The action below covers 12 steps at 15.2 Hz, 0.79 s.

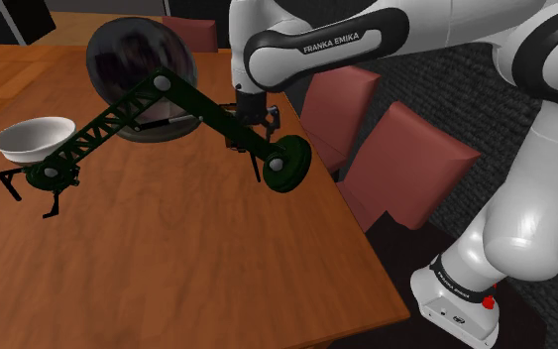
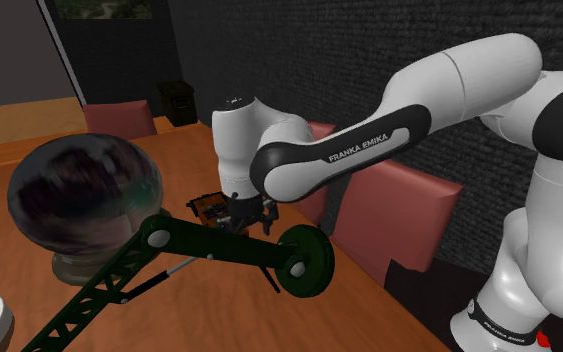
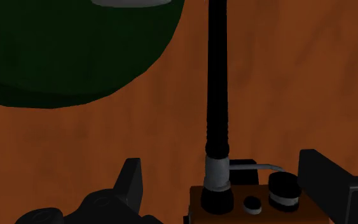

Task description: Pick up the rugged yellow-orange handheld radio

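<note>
Wooden dining table, with red chairs at its three o'clock in the shoulder view, a glass globe at eleven, and a green lattice stand below. The gripper hangs wide open and empty, straddling the orange radio on the table. The radio is likely rigid and light: clasp its body, not the thin antenna.

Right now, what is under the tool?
The orange radio, antenna lying along the table, sits between the open fingers of the tool. Most of its body is covered by the tool.
</note>
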Each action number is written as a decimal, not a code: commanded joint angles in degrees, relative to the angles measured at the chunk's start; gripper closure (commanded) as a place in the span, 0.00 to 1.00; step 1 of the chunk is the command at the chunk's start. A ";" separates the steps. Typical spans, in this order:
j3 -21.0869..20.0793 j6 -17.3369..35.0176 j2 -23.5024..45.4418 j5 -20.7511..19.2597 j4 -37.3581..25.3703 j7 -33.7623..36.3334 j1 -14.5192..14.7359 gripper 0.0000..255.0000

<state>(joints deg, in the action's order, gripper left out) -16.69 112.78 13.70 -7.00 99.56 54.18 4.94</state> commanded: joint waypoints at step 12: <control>0.20 4.46 1.78 -0.78 2.75 0.81 0.17 1.00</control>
<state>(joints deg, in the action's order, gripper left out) -16.51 117.23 15.47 -7.77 102.29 54.98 5.12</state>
